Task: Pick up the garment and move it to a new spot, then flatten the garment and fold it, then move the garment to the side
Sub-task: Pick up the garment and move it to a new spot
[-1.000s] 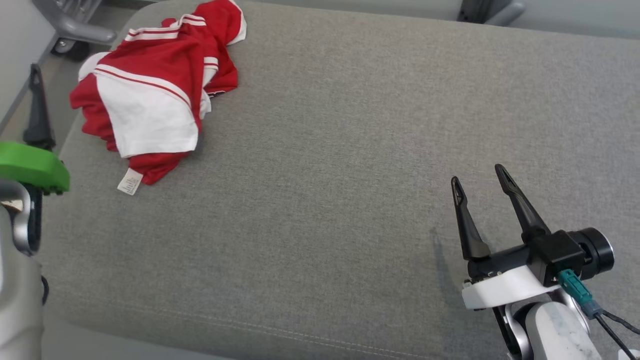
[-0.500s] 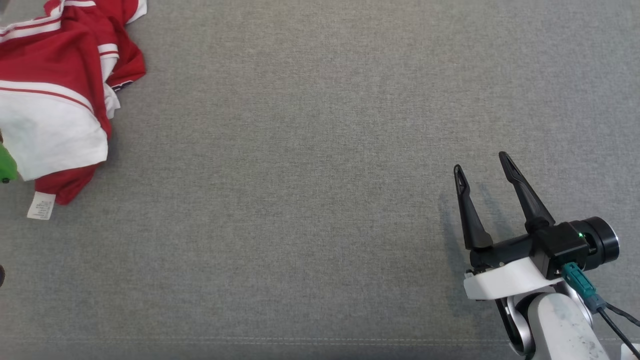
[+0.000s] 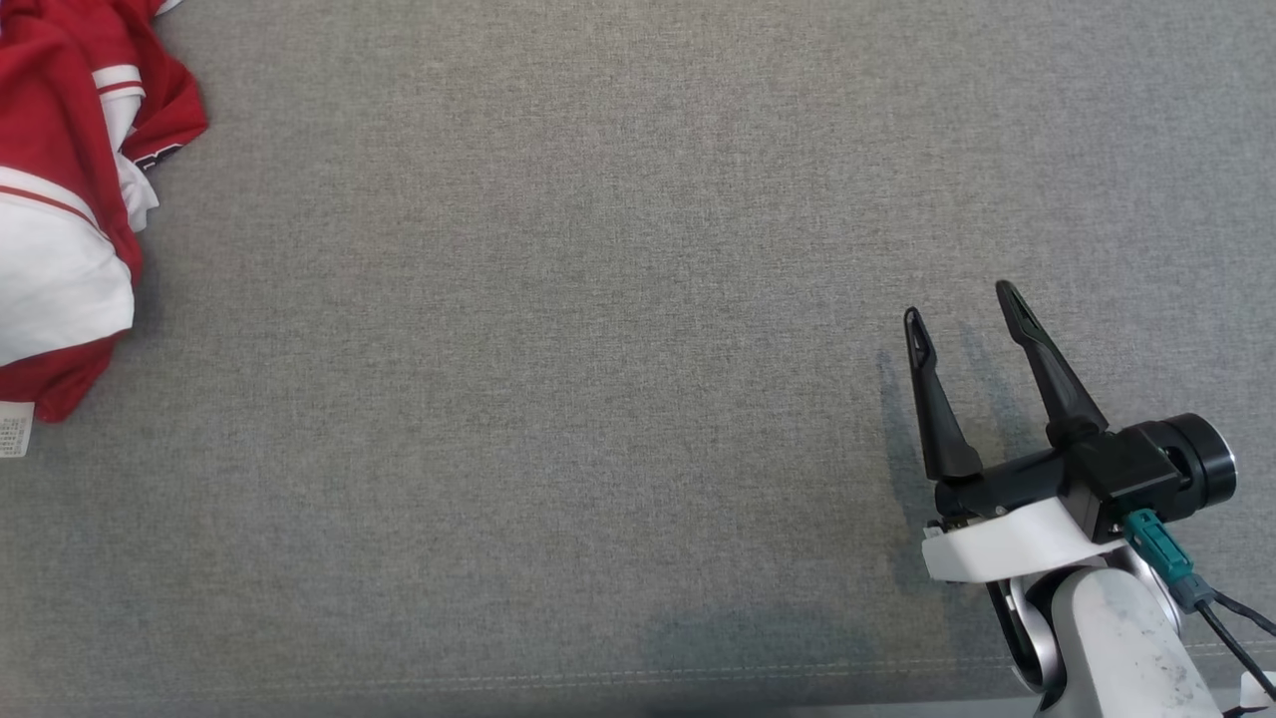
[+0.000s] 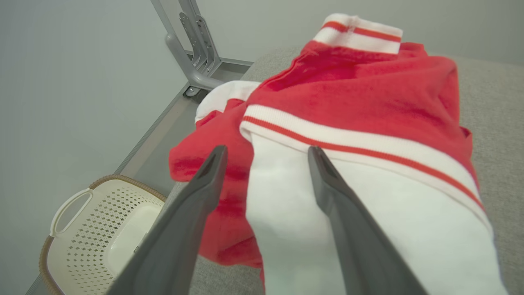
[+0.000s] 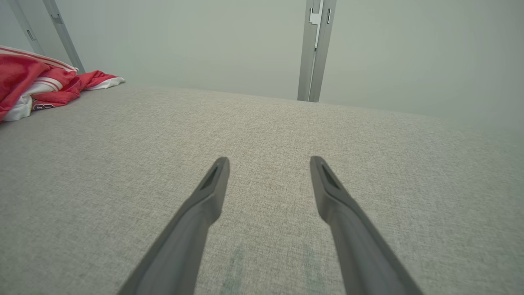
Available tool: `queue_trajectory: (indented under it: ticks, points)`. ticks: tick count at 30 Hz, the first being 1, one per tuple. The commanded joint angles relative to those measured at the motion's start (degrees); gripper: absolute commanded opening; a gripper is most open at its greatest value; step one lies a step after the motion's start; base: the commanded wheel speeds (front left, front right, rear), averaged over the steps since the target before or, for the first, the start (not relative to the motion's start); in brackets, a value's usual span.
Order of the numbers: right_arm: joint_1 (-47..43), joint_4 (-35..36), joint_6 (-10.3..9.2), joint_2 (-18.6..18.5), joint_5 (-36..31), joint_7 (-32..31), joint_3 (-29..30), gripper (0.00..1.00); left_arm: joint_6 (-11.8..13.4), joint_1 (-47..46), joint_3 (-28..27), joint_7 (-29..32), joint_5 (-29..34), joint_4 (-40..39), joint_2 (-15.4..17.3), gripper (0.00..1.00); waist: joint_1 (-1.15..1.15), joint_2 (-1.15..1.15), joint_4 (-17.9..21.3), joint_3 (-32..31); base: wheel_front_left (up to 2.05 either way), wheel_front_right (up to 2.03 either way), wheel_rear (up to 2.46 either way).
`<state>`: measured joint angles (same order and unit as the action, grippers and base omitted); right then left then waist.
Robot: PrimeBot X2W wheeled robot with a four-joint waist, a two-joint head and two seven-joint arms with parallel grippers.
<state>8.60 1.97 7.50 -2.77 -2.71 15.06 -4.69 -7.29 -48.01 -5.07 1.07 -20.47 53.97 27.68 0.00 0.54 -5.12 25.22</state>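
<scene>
crumpled red-and-white garment (image 3: 60,199) seen bunched near left edge of grey cushion (image 3: 598,349). left gripper (image 4: 267,150) poised over it, spread wide, nothing gripped. right gripper (image 3: 959,301) likewise wide, well apart. risk: only top layer pinched, garment dragged off edge toward basket (image 4: 82,229).

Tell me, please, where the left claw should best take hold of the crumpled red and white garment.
Probably the raised white panel edge of the garment, approached from its near side: that fold stands proud right ahead of the open left claw.
</scene>
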Motion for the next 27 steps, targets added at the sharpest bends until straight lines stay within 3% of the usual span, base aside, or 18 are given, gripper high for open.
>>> queue_trajectory:
  ticks: [1, 2, 3, 4, 5, 11, 27]
  points:
    - [1.0, -0.1, -0.02, -0.2, 0.4, 0.2, -0.2, 1.0, 0.0, -1.3, 0.3, -0.5, -0.4, 0.5, 0.1, 0.93, 0.0, -0.54, 0.1, 0.2, 0.0, 0.0, 0.0]
    - [1.1, -0.2, -0.02, -0.2, 0.5, 0.2, -0.2, 1.0, 0.0, -1.5, 0.5, -0.6, -0.6, 0.8, -0.1, 0.49, 0.0, -0.54, 0.2, 0.2, 0.0, 0.0, 0.0]
    - [1.2, -0.3, -0.02, -0.2, 0.6, 0.2, -0.3, 1.0, -0.1, -1.6, 0.7, -0.6, -0.9, 0.9, -0.3, 0.33, 0.0, -0.54, 0.2, 0.2, 0.0, 0.0, 0.0]
    - [1.2, -0.4, -0.02, -0.2, 0.7, 0.2, -0.3, 1.0, -0.1, -1.8, 0.9, -0.8, -1.3, 1.0, -0.5, 0.06, 0.0, -0.54, 0.2, 0.1, 0.0, 0.0, 0.0]
    - [1.2, -0.5, -0.02, -0.2, 0.7, 0.2, -0.4, 1.0, -0.1, -1.9, 1.2, -0.7, -1.7, 1.2, -0.7, 0.0, 0.0, -0.54, 0.3, 0.0, 0.0, 0.0, 0.0]
    - [1.5, -0.8, -0.02, -0.2, 1.1, 0.2, -0.5, 1.0, -0.2, -2.0, 3.5, -0.5, -3.5, 0.8, -1.1, 0.0, 0.0, -0.54, 0.5, -0.6, 0.0, 0.0, 0.0]
    - [-0.4, -2.4, -0.02, -0.2, 3.5, 0.2, -0.8, 1.0, -0.2, -3.7, 12.6, -3.3, -4.3, -4.3, 2.3, 0.0, 0.0, -0.54, 0.5, -8.4, 0.0, 0.0, 0.0]
